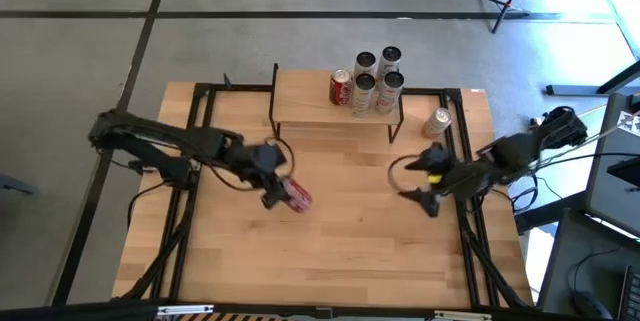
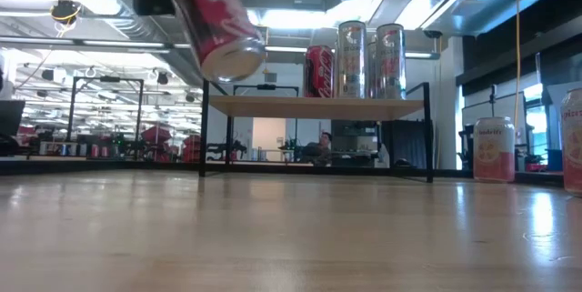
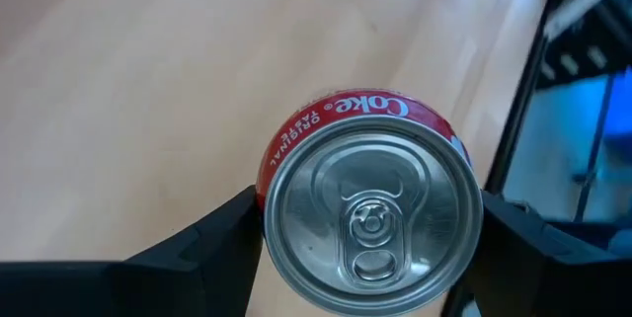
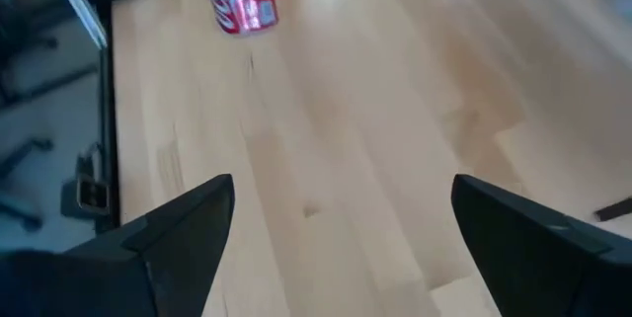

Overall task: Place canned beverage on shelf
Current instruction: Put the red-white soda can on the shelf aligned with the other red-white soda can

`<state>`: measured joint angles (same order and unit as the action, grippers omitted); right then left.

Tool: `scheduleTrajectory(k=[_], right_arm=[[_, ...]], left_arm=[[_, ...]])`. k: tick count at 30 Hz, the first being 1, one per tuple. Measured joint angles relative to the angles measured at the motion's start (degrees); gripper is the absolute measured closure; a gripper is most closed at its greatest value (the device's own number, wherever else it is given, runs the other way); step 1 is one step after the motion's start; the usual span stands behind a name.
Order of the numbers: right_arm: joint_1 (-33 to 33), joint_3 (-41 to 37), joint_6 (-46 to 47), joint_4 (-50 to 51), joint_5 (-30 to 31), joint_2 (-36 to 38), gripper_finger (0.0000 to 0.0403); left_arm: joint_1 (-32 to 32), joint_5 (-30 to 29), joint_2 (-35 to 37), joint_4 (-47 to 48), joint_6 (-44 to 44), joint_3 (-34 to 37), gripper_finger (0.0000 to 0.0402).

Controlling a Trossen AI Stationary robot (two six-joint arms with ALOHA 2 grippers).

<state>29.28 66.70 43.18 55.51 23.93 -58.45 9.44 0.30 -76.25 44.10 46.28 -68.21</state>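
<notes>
While five cans (image 1: 368,81) crowd the shelf (image 1: 305,101), the left end effector (image 1: 278,193) grasps a sixth (image 1: 298,197).

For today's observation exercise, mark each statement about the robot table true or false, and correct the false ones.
1. The left pincer holds a red Coke can lifted off the tabletop. True.
2. The shelf is bare. False: it carries a red can and four silver cans.
3. The right pincer is open and holds nothing. True.
4. The held can hangs upright. False: it is tilted.
5. A pink-and-white can stands on the tabletop beside the shelf. True.
</notes>
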Motion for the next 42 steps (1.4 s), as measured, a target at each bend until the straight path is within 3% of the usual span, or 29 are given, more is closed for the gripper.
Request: scheduleTrajectory(k=[5,13,25,34,42], right_arm=[[0.02,-0.02,-0.3,-1.78,-4.51,-4.82,0.0038],[0.02,-0.02,-3.39,-1.97,-5.54,-9.91,0.0038],[0.0,-0.02,-3.22,-3.02,-5.56,-11.57,0.0038],[0.0,-0.02,-3.19,-3.17,-6.56,-11.57,0.0038],[0.0,-0.02,-3.21,-3.17,-6.02,-11.57,0.0038]], left_arm=[[3.64,-2.23,-11.32,4.16,-8.57,-12.63,0.0139],[3.57,2.26,-27.12,14.33,-25.35,-25.91,0.0139],[3.62,0.1,-36.38,16.64,-41.15,-26.82,0.0139],[3.64,-1.98,-36.63,16.09,-38.86,-26.83,0.0116],[3.57,-2.6,-36.61,16.34,-38.15,-26.79,0.0051]])
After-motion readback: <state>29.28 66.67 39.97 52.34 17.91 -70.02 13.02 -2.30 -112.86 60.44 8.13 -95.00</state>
